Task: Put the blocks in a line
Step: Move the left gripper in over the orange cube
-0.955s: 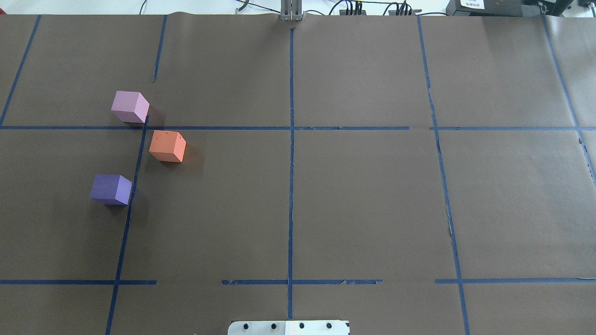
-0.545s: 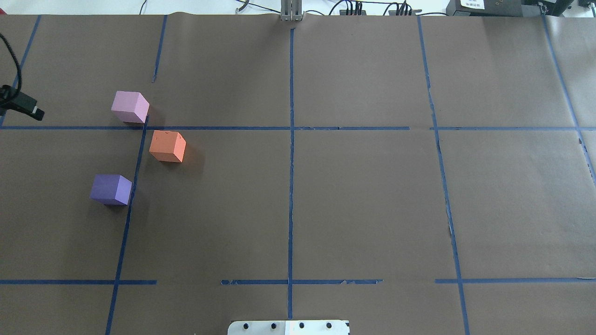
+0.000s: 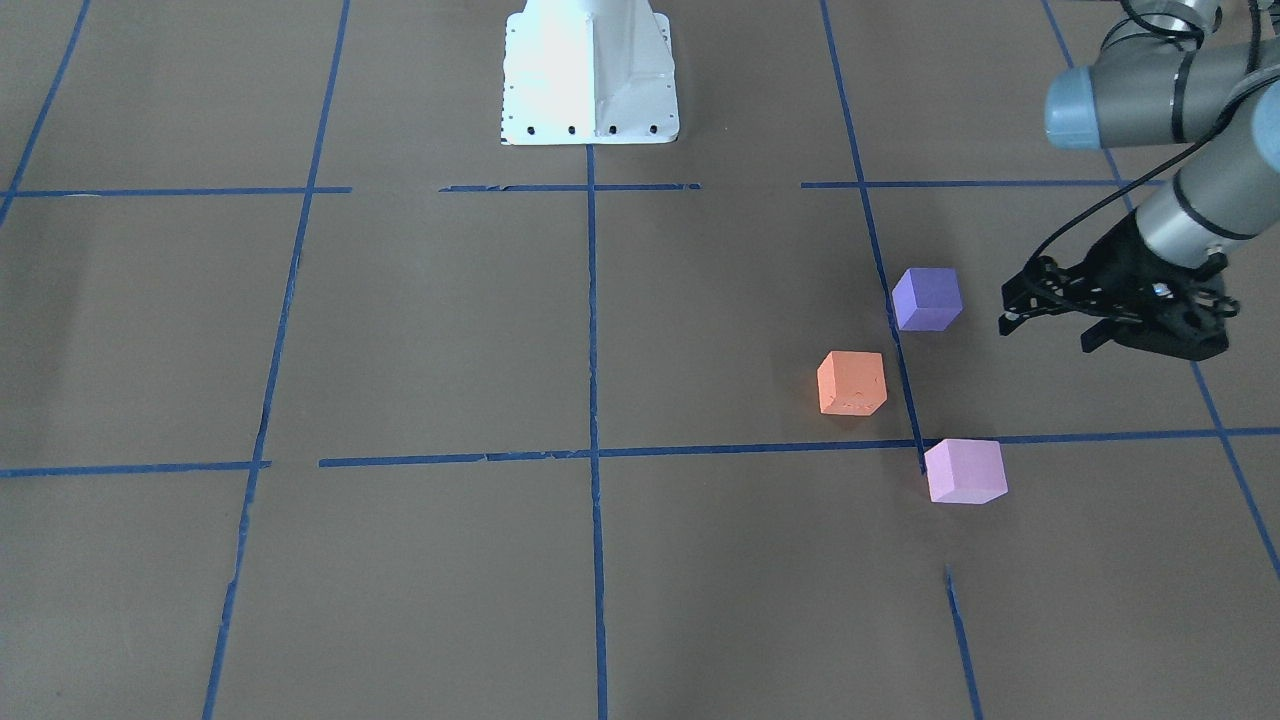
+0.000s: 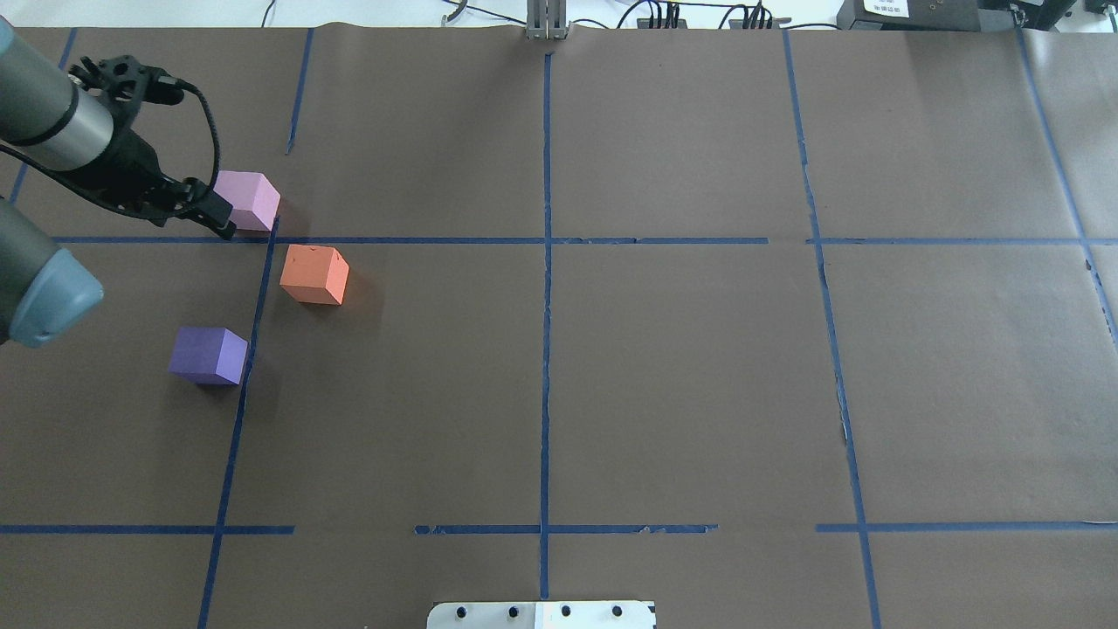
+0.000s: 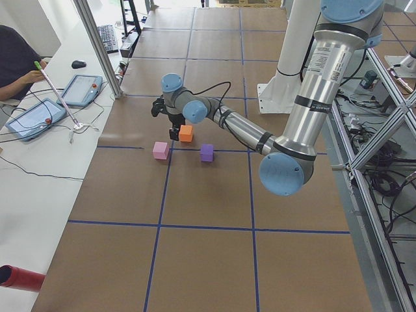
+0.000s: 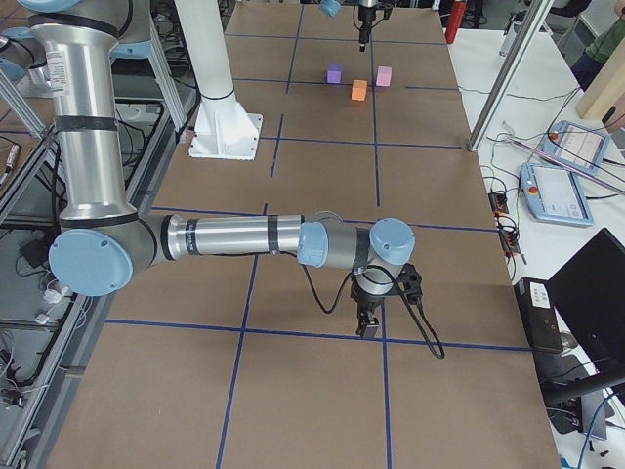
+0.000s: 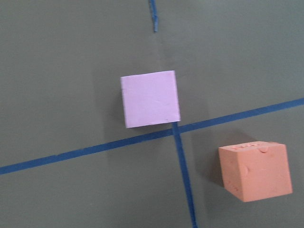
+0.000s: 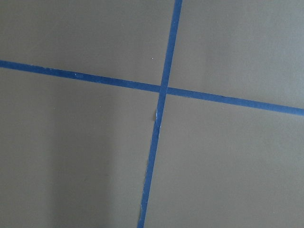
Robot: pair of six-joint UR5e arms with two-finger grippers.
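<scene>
Three cubes sit apart on the brown paper at the table's left side. They are the pale pink one [image 4: 251, 197], the orange one [image 4: 314, 274] and the violet-purple one [image 4: 208, 355]. They also show in the front view: pink [image 3: 965, 470], orange [image 3: 851, 382], purple [image 3: 927, 298]. My left gripper [image 4: 205, 208] hovers above the table just left of the pink cube. It looks open and empty [image 3: 1045, 325]. The left wrist view looks down on the pink cube [image 7: 150, 98] and the orange cube [image 7: 255, 171]. My right gripper [image 6: 369, 322] shows only in the exterior right view, well above the table's right end. It is empty, but I cannot tell whether it is open or closed.
Blue tape lines [image 4: 546, 262] divide the brown paper into a grid. The robot's white base [image 3: 588, 70] stands at the near middle edge. Cables and boxes [image 4: 926, 13] lie beyond the far edge. Operators' tablets [image 5: 36, 117] lie on the side table.
My left arm has come in from the left edge and moved right, up to the pink cube. The three cubes have not moved.
</scene>
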